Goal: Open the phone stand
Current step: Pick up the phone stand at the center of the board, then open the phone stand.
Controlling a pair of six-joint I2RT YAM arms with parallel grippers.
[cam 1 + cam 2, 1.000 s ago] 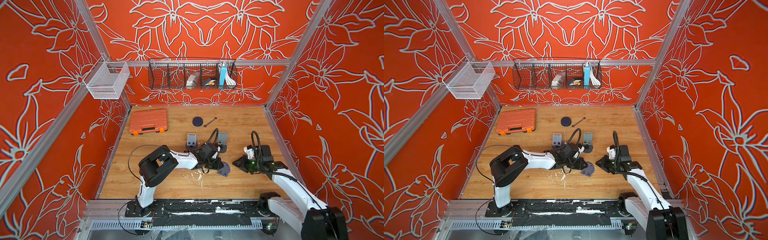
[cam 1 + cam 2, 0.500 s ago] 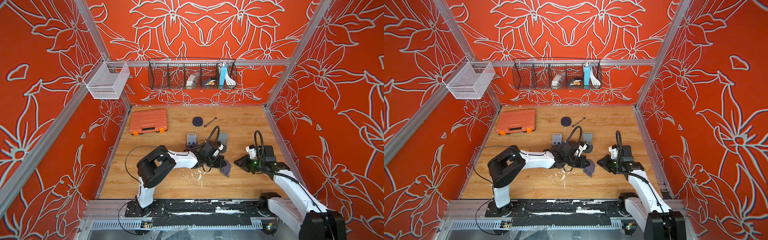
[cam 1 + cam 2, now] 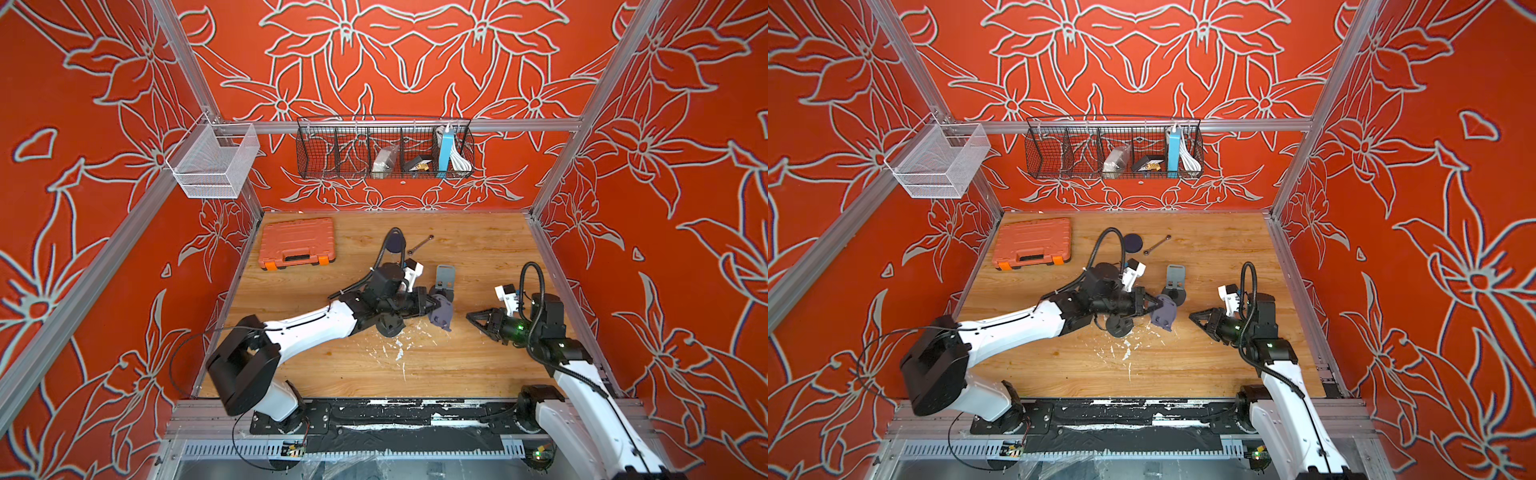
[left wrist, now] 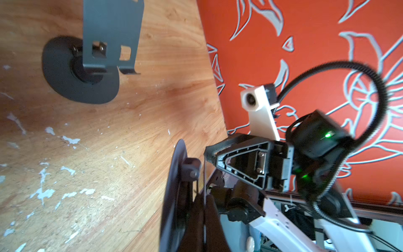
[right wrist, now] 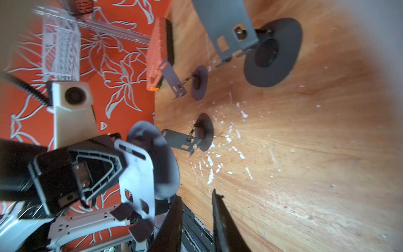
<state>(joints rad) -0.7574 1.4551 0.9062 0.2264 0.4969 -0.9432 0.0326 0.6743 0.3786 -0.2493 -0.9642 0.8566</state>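
Note:
A grey-purple phone stand [image 3: 441, 312] [image 3: 1165, 314] hangs above the table's middle, with my left gripper [image 3: 431, 305] [image 3: 1152, 306] shut on its thin plate. In the left wrist view the plate runs between the closed fingers of the left gripper [image 4: 204, 197], and the stand's round base [image 4: 175, 196] lies nearly parallel beside it, seen edge-on. The right wrist view shows the stand [image 5: 139, 174] held up. My right gripper [image 3: 471, 318] [image 3: 1194, 320] [image 5: 196, 194] points at the stand from the right, a short gap away, slightly open and empty.
A grey stand [image 3: 445, 277] [image 5: 272, 52] stands unfolded just behind the held one. Two smaller unfolded stands [image 5: 198, 83] [image 5: 202, 131] sit further left. An orange case [image 3: 297, 247], a dark disc [image 3: 1133, 242] and a wrench [image 3: 420, 244] lie at the back. White flecks mark the wood.
The left gripper has closed fully on the stand and raised it off the table, tilting it. The right gripper has opened slightly and stayed close by.

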